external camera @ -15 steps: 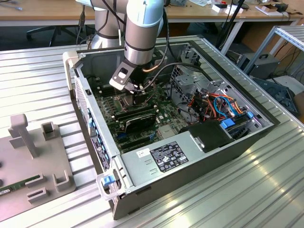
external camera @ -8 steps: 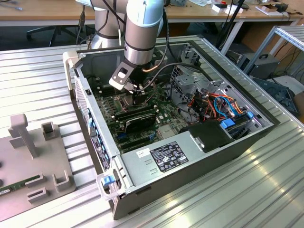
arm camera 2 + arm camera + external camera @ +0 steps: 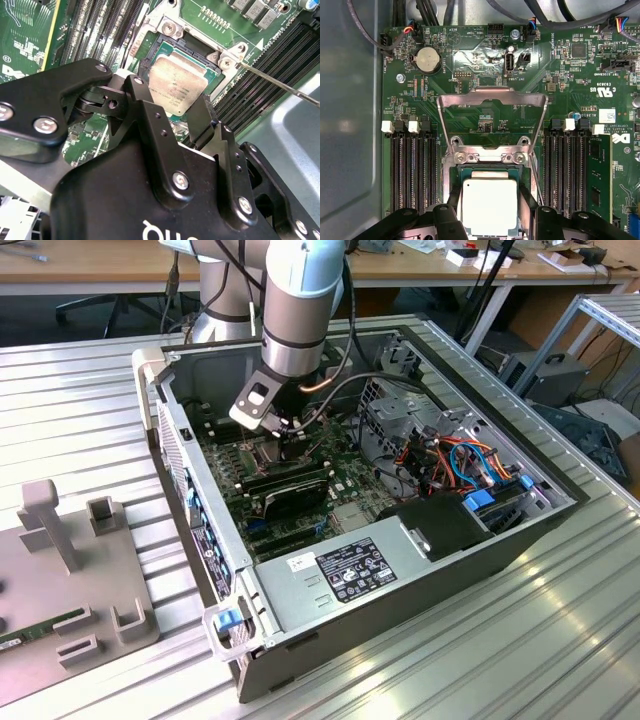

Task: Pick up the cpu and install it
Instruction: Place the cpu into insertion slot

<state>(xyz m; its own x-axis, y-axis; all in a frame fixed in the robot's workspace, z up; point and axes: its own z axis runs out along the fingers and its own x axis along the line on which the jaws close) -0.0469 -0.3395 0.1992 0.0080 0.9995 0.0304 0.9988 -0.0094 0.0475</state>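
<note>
The cpu [image 3: 489, 212] is sitting in your hand [image 3: 490, 200], whose fingers are pinching its opposite edges right at the open socket [image 3: 490, 171]. The frame [image 3: 492, 100] is lying flipped back beyond it. Slots [image 3: 415, 175] are flanking both sides on the board [image 3: 485, 55], inside the case [image 3: 400, 570] on the worktop [image 3: 560, 640].

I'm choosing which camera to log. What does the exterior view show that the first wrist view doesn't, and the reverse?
Exterior view: the arm, the whole open computer case, orange and blue cables. First wrist view: the cpu gripped over its socket, the open socket frame, the coin battery. Both: the hand and the green motherboard.
</note>
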